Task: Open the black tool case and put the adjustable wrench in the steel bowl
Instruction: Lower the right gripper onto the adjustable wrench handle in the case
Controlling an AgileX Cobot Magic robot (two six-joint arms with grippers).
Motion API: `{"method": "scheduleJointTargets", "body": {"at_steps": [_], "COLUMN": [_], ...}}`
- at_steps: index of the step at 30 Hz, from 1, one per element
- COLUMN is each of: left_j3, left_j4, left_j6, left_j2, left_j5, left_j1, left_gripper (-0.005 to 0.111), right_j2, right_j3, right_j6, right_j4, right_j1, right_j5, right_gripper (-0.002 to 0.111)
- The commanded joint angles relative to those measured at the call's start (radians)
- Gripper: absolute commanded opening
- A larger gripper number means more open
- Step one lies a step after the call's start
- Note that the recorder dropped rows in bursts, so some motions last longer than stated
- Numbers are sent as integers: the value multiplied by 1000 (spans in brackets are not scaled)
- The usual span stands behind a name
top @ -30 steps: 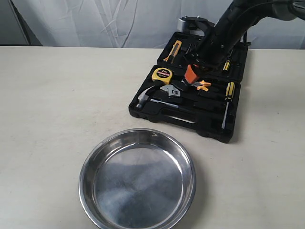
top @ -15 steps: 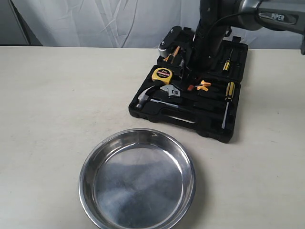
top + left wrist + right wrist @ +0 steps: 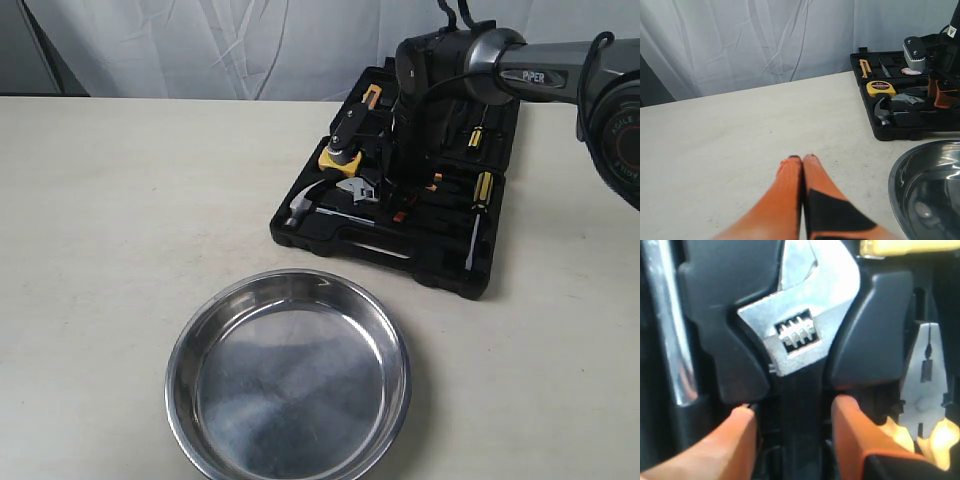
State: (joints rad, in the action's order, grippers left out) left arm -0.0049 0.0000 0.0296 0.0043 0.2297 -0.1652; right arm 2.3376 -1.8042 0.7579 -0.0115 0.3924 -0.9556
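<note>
The black tool case (image 3: 420,268) lies open at the back right of the table, its tools in moulded slots. The adjustable wrench (image 3: 358,190) rests in its slot, silver head (image 3: 805,315) showing. My right gripper (image 3: 795,412) is down in the case, open, with one orange finger (image 3: 740,435) on each side of the wrench's black handle (image 3: 800,405) and a gap on both sides. The steel bowl (image 3: 290,390) sits empty in front of the case. My left gripper (image 3: 801,159) is shut on nothing, high over bare table, left of the bowl (image 3: 920,185).
In the case, a claw hammer (image 3: 300,207), a yellow tape measure (image 3: 333,156), screwdrivers (image 3: 482,190) and pliers (image 3: 922,390) lie around the wrench. The hammer's silver shaft (image 3: 665,325) runs beside the wrench slot. White curtains hang behind the table.
The right arm has swung down and to the left inside the case. Its gripper has dropped from above the pliers onto the wrench slot. Bowl and case have not moved.
</note>
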Motion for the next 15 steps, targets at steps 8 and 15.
{"method": "scheduleJointTargets", "body": {"at_steps": [8,15], "left_j3": [5,5], "left_j4": [0,0], "left_j6": [0,0], "left_j2": [-4,-4], "left_j5": [-6,-6], "left_j1": [-7,-7], "left_gripper": [0,0], "right_j2": [43,20], "right_j3": [-5,-5], "right_j6": [1,1], "right_j4": [-8,-8], "right_j1": [0,0], "right_j5": [29,25], "right_gripper": [6,0]}}
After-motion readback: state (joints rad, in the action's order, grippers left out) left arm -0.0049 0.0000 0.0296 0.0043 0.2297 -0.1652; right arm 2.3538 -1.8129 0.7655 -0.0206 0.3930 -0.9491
